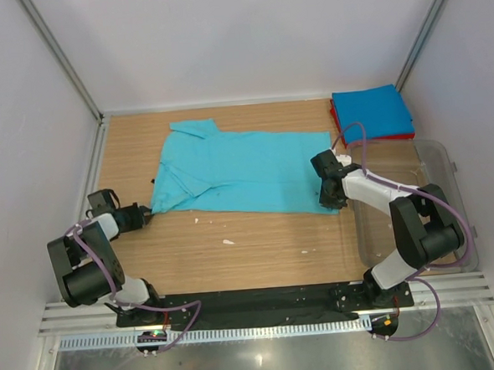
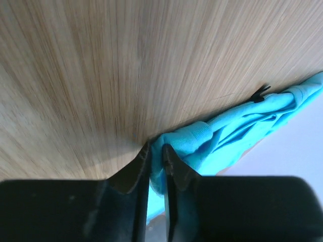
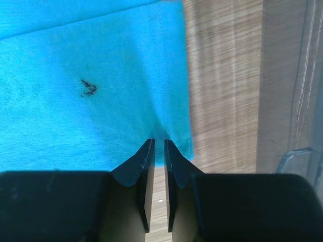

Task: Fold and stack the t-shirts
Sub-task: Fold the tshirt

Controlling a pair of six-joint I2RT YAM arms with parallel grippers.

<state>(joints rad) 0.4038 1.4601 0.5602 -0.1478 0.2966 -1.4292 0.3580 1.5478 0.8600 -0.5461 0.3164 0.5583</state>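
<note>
Wood table [image 1: 259,243], teal t-shirt [image 1: 238,169] spread, clear tub [image 1: 449,166] right, folded shirts [image 1: 373,113] beyond

Wooden tabletop [image 1: 259,243], pale grain, one. Clear plastic tub [image 1: 434,165], one, along the tabletop's right edge, on my right. Small white scraps [image 1: 228,241], a few, scattered towards the near edge. White walls on three sides.

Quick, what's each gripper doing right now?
Left gripper: fingers closed, pinching the turquoise t-shirt at its sleeve edge.
Right gripper: fingers slightly open at the same shirt's hem corner.
</note>
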